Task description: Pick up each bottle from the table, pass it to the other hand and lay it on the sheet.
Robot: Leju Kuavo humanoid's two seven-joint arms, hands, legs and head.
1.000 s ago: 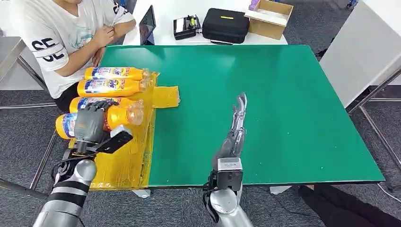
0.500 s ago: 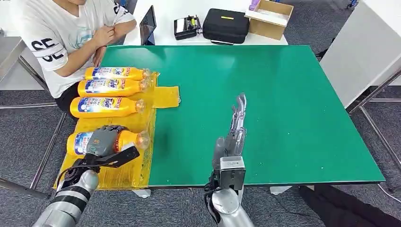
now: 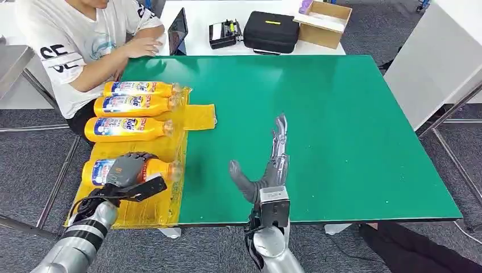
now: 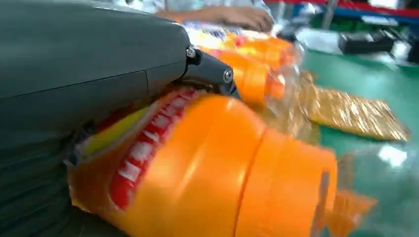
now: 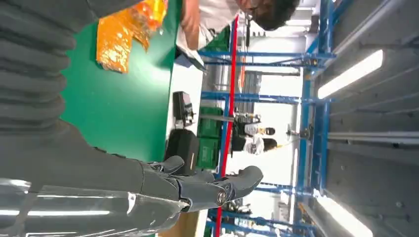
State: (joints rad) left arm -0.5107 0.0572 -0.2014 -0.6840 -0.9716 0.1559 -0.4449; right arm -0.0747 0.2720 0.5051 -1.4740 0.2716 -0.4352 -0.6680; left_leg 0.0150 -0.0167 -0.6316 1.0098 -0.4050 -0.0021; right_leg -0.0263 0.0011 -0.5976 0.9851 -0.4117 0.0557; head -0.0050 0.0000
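Several orange bottles lie side by side on the yellow sheet [image 3: 145, 205] at the green table's left edge. My left hand [image 3: 126, 170] grips the nearest bottle [image 3: 156, 168], which lies on the sheet with its cap toward the table's middle. In the left wrist view that bottle [image 4: 212, 173] shows close up under my left hand [image 4: 89, 59]. Three other bottles [image 3: 128, 128] lie farther back on the sheet. My right hand [image 3: 267, 168] hovers over the green table near its front edge, fingers straight, thumb spread, holding nothing. The right wrist view shows my right hand [image 5: 192, 190] with fingers extended.
A person in a white shirt [image 3: 68, 40] sits at the table's far left corner, one hand by the sheet's far end. Behind the green table [image 3: 341, 125] stand a black case [image 3: 271, 29], a cardboard box [image 3: 324, 21] and a tablet [image 3: 177, 29].
My left hand carried the bottle from beside the third bottle toward me and down onto the sheet's near part. My right hand's thumb has spread out to the left. The person's hand moved toward the tablet.
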